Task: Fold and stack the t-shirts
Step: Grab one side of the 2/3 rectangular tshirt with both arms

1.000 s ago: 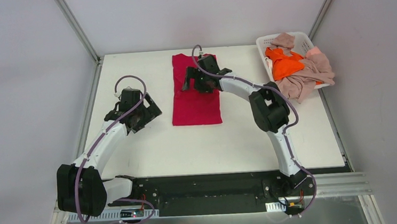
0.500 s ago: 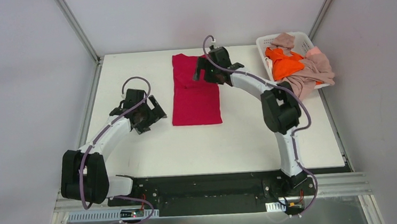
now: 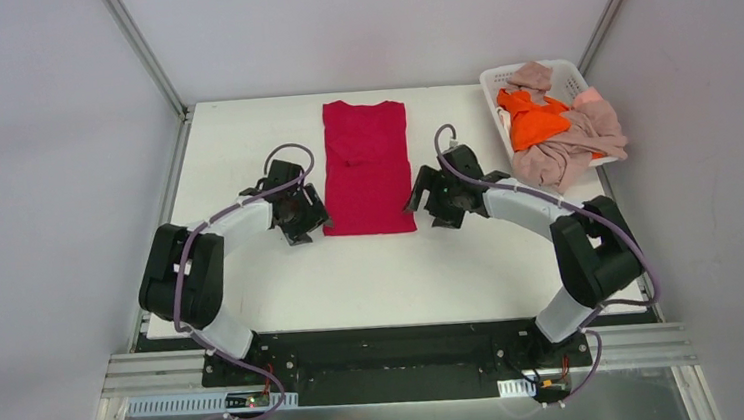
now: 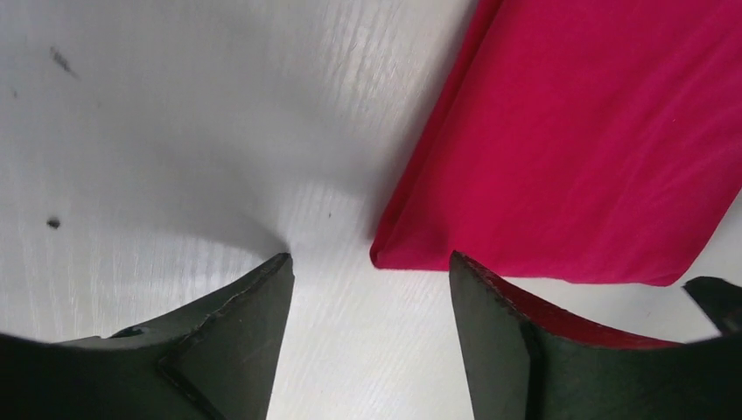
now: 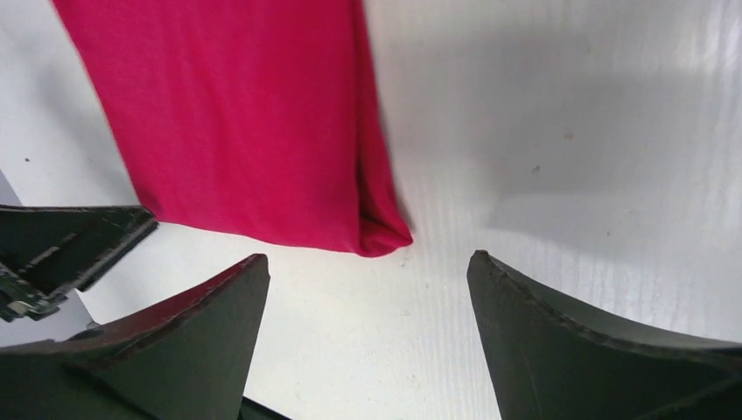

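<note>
A white table spreads under the left claw and the right claw, evenly lit, with soft grey shadows close around each and a few dark specks beside the left one. Pale grey walls rise beyond and outward of both claws, with slanted aluminium posts at the far corners. Behind the claws, along the near edge, lie a black base plate and a metal rail.

Plain crimson-red t-shirt on white table. Bright orange shirt plus dusty pink-beige shirts in white basket. Arms white, black joints.
</note>
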### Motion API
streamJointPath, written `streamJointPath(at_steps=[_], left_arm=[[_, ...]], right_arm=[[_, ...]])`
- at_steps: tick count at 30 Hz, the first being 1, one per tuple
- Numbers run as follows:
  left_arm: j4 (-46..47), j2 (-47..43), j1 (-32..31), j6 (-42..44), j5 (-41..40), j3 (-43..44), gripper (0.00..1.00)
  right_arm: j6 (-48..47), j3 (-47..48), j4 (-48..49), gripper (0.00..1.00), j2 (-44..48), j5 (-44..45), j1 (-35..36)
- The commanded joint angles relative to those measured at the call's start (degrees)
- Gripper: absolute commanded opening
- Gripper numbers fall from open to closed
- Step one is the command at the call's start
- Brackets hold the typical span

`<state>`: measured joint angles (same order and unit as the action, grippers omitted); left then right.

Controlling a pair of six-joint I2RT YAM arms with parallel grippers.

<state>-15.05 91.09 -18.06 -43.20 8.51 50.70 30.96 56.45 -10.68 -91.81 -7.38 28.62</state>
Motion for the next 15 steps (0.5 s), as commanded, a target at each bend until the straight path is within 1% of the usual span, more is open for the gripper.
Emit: streamJointPath(at_steps=[1, 5, 9, 10, 11, 12, 13, 14, 15], left_arm=[[0.88, 4.11, -0.48, -0.7, -1.0, 2.11, 0.62], [1.01, 5.76, -0.48, -0.54, -0.7, 2.4, 0.45], [1.77, 7.94, -0.49, -0.4, 0.84, 3.02, 0.32], [1.85, 8.49, -0.48, -0.2, 1.05, 3.2, 0.27], [1.86, 9.03, -0.49, -0.07, 1.14, 3.4, 0.21], [1.91, 9.4, -0.5, 0.0, 1.2, 3.44, 0.13], [1.9, 9.72, -0.51, 0.18, 1.3, 3.59, 0.0], [1.93, 9.8, -0.51, 0.14, 1.17, 3.54, 0.0], [2.02, 9.67, -0.48, 0.21, 1.16, 3.4, 0.0]], right_arm=[[3.67, -1.45, 2.3, 0.84, -3.19, -5.08, -0.47], [4.86, -2.02, 4.91, 0.73, -5.34, -6.06, -0.62], [5.7, -2.06, 6.55, 0.57, -7.82, -7.48, -0.56], [5.77, -2.0, 6.75, 0.54, -8.44, -7.63, -0.54], [5.91, -1.9, 6.75, 0.48, -9.06, -7.58, -0.54], [6.01, -2.02, 6.72, 0.44, -9.41, -7.52, -0.58], [6.17, -2.08, 6.65, 0.41, -9.63, -7.6, -0.57], [6.21, -2.17, 6.65, 0.34, -9.76, -7.83, -0.59], [6.23, -2.21, 6.53, 0.26, -9.86, -8.05, -0.57]])
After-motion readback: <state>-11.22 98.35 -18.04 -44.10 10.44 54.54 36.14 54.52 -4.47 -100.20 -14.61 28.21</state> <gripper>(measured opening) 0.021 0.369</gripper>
